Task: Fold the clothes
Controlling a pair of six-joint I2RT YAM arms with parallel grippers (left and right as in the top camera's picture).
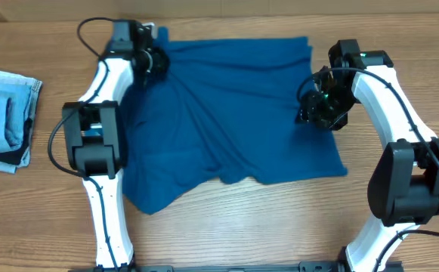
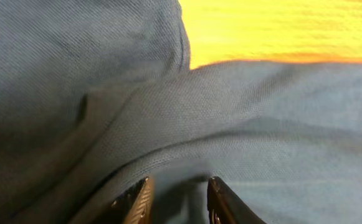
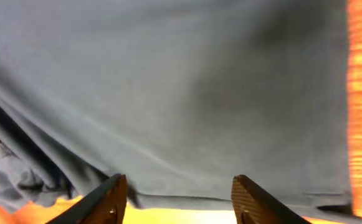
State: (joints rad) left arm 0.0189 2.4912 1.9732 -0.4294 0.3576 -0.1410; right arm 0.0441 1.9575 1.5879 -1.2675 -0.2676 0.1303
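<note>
The clothes, a deep teal-blue shirt (image 1: 227, 113), lie spread and creased across the middle of the table. My left gripper (image 1: 156, 63) rests on the shirt's far left corner. In the left wrist view its jaws (image 2: 179, 191) stand a little apart, with a blurred fold of the shirt (image 2: 243, 118) lying between them, not pinched. My right gripper (image 1: 315, 106) is raised over the shirt's right edge. In the right wrist view that gripper (image 3: 181, 190) is open wide, and the shirt's hem (image 3: 187, 198) runs across just beyond the fingertips over bare wood.
A pale blue denim stack (image 1: 4, 113) with a dark edge sits at the table's left edge, apart from the shirt. Both arm bases (image 1: 106, 219) stand at the near side. Bare wooden table (image 1: 249, 219) shows in front of the shirt.
</note>
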